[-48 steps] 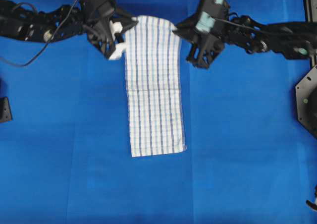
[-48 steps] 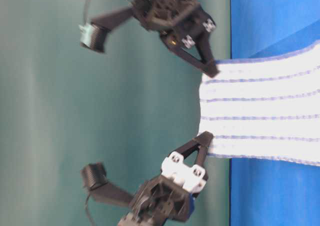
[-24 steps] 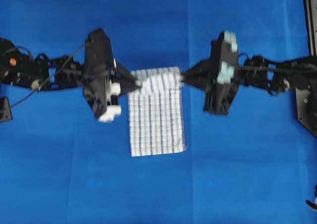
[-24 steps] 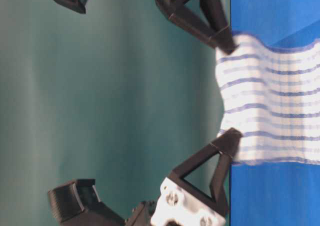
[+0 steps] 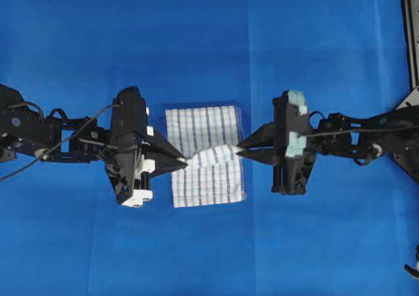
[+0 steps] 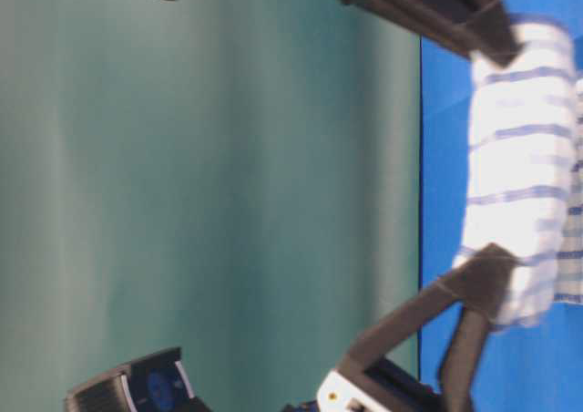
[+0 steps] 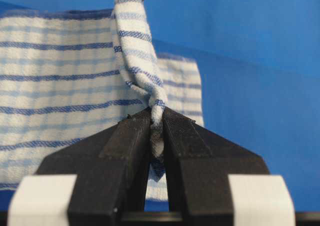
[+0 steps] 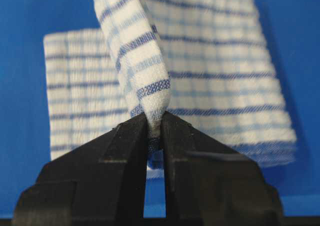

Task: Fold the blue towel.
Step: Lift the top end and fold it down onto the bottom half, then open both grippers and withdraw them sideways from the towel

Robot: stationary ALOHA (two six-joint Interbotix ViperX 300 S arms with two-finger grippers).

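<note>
The blue towel (image 5: 206, 155), white with thin blue stripes, lies doubled over on the blue sheet in the middle of the overhead view. Its far edge is lifted and stretched between both grippers above the flat lower part. My left gripper (image 5: 185, 163) is shut on the towel's left corner (image 7: 156, 121). My right gripper (image 5: 237, 149) is shut on the right corner (image 8: 152, 121). In the table-level view the raised edge (image 6: 510, 166) hangs taut between the two sets of black fingers (image 6: 474, 280). The lower layer (image 8: 225, 86) rests flat behind the right gripper's jaws.
A solid blue sheet (image 5: 209, 257) covers the whole table. Black hardware (image 5: 409, 27) stands along the right edge of the overhead view. Both arms reach in from the sides at mid height.
Both grippers have carried the towel's far edge toward the near edge, over the lower half. The visible towel has shortened to about half its length.
</note>
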